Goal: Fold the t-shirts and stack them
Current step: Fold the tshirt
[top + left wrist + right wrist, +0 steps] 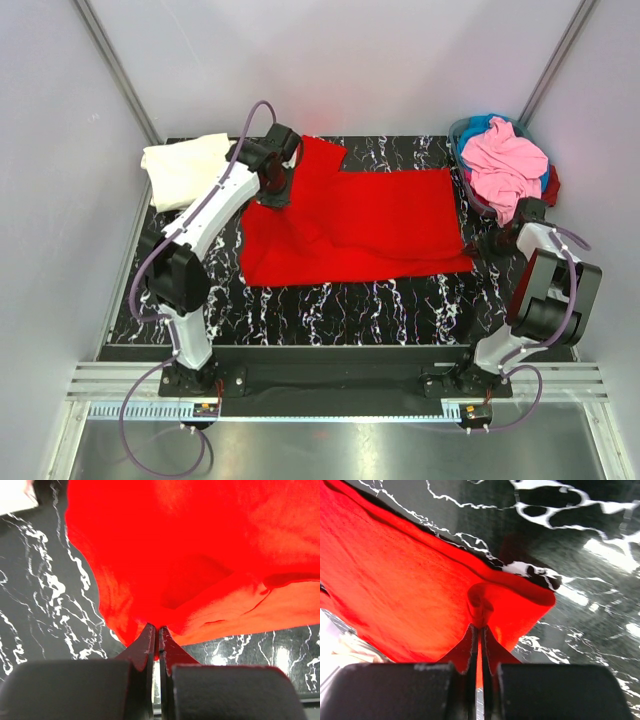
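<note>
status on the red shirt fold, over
Left gripper shut on red shirt. Right gripper shut on its corner. White shirt far left, out of the way.

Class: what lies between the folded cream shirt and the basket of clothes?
The red shirt, spread flat; the top view shows it.

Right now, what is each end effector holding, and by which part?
Both hold the red t-shirt: left end effector pinches its left edge, right end effector its near-right corner.
</note>
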